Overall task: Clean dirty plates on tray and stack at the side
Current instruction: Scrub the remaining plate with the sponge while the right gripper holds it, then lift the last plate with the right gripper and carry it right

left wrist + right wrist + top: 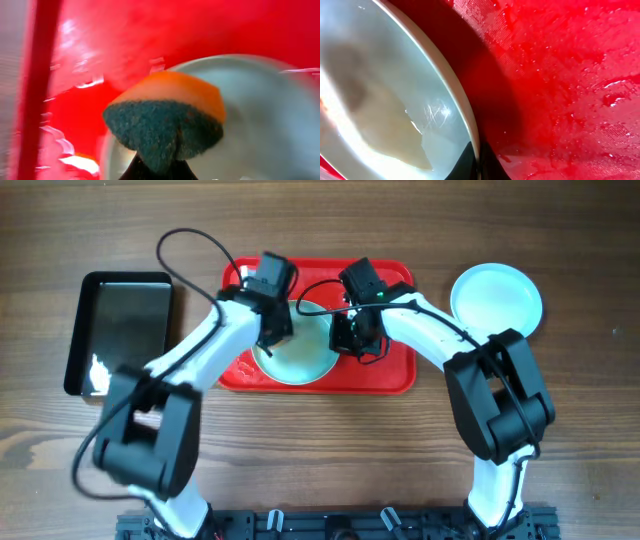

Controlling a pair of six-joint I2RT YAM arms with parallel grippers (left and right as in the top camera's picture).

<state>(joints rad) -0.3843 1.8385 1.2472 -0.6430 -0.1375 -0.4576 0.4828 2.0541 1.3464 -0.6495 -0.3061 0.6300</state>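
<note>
A pale mint plate (300, 352) lies on the red tray (395, 375); both arms are over it. My left gripper (272, 330) is shut on an orange sponge with a dark green scouring side (167, 120), held at the plate's left part (260, 115). My right gripper (352, 332) is shut on the plate's right rim (470, 125), one finger inside and one outside, the rim lifted over the tray floor (560, 90). A second clean plate (497, 300) lies on the table right of the tray. A third plate is not visible.
A glossy black tray (120, 330) lies on the wooden table left of the red tray. Cables loop from both wrists above the tray. The red tray floor is wet with droplets (600, 100).
</note>
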